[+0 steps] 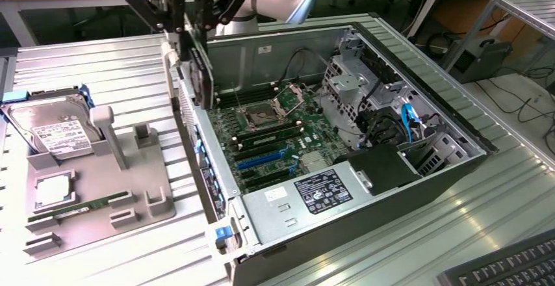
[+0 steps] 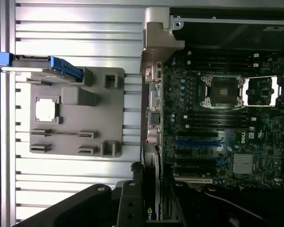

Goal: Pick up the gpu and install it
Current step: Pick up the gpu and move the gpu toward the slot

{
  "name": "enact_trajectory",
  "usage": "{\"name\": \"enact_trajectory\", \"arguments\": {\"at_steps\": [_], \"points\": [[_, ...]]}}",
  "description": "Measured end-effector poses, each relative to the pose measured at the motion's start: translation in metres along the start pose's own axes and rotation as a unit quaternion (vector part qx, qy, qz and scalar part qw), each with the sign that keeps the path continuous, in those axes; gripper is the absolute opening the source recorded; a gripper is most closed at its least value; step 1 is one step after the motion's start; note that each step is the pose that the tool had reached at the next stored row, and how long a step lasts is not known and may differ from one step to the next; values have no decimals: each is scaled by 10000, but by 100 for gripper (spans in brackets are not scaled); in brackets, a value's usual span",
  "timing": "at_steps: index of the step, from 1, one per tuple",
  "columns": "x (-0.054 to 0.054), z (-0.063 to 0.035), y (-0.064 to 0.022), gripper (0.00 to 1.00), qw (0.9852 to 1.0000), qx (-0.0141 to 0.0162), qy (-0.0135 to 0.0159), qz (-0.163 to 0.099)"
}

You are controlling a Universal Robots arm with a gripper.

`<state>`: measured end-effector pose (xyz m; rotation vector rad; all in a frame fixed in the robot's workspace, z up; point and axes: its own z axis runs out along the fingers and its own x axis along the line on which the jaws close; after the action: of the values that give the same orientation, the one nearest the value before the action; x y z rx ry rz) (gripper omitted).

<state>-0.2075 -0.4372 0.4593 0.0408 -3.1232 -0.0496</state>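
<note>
RISK: the thin, flat, dark gpu card [image 1: 201, 81] could bump the grey metal computer case [image 1: 260, 55] wall or miss the blue slot [image 1: 260, 160], because it hangs right above that wall | LOOK: upright, seen edge-on, black | TOOL: black gripper [image 1: 184, 34] half closed, pinching the card's top | WHERE: in the air over the case's edge

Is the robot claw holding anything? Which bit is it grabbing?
Yes. The gripper holds the gpu by its top edge, and the card hangs down over the open computer case.
</note>
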Motion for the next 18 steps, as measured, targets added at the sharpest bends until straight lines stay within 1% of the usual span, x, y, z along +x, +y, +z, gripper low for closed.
{"name": "enact_trajectory", "arguments": {"at_steps": [4,6,12,18], "points": [[-185,-4,-17,26,10000,-7,20,0],[-276,-2,-24,26,10000,-13,25,0],[-550,29,-46,26,10000,-17,26,0],[-821,96,-87,26,10000,-17,26,1]]}}
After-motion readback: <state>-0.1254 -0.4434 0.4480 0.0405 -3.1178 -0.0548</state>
